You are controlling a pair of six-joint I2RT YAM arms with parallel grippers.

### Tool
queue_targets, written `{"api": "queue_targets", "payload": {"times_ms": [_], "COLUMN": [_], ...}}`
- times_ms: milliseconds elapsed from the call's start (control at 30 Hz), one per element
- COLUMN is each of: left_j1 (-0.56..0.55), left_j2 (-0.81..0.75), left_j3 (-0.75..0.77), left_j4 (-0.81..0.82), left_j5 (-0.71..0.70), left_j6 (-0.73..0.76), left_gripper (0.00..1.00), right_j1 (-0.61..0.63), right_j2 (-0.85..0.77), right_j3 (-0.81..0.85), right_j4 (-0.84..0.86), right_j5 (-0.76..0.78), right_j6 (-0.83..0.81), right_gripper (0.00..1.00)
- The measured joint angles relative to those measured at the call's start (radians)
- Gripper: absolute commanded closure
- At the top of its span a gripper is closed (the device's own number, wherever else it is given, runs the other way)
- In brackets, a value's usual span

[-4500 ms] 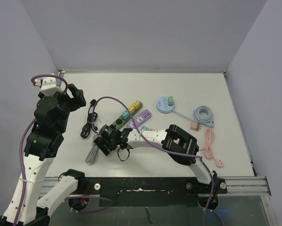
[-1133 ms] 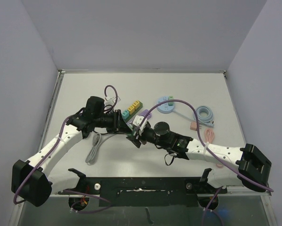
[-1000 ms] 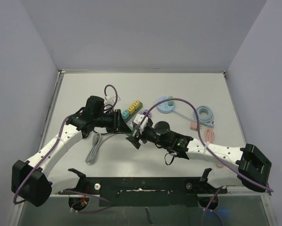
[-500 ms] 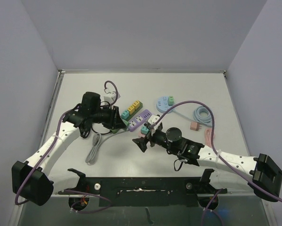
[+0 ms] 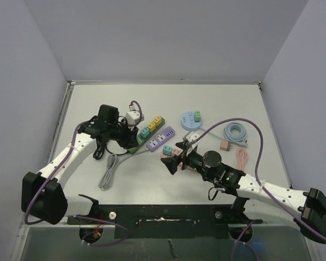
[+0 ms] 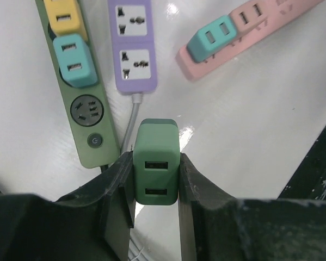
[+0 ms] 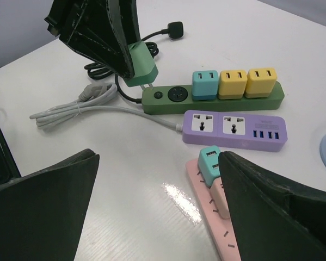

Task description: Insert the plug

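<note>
The plug (image 6: 156,162) is a green two-port adapter, and my left gripper (image 6: 156,166) is shut on its sides. In the right wrist view the plug (image 7: 140,64) hangs tilted in those black fingers, just above the switch end of the green power strip (image 7: 217,97). That strip carries one teal and two yellow adapters, and its round socket (image 7: 177,94) next to the switch is empty. My left gripper (image 5: 129,137) sits at that strip end in the top view. My right gripper (image 5: 172,163) stands open and empty near the pink strip (image 5: 171,151).
A purple strip (image 7: 236,129) lies beside the green one. The pink strip (image 7: 217,217) holds a teal adapter (image 7: 210,163). Black cable (image 5: 100,147) and grey cable (image 5: 108,171) lie left. A round blue hub (image 5: 191,120), a blue coil (image 5: 236,133) and a pink cable (image 5: 243,163) lie right.
The two grippers were together over the strips. The right one has opened and drawn back to the right. The left one, still holding the plug, has shifted left to the green strip's end.
</note>
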Motion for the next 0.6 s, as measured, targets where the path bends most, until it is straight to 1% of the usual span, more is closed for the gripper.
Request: {"api": "queue_targets", "payload": {"times_ms": [167,267,467,600], "left_j1": [0.022,0.035,0.045,0.045], "left_j2": [0.129,0.192,0.326,0.376], "left_j3": [0.047,0.082,0.165,0.173], "left_j4": [-0.052,-0.066,-0.079,-0.071], "left_j5": [-0.070,-0.108,-0.175,-0.194], "left_j6": [0.053,0.054,-0.002,-0.052], "left_gripper": [1.00,1.00,1.00,1.00], "right_j1": [-0.031,-0.041,-0.047,-0.047], "right_j2": [-0.048,-0.069,-0.100,-0.100], "right_j3": [-0.042,-0.046,-0.059,-0.062], "right_j4": [-0.003,-0.008,-0.008,-0.011], "right_j5": [0.000,0.000,0.000,0.001], "right_j6": [0.022,0.028,0.037,0.044], "right_gripper": [0.04,0.04,0.04,0.04]}}
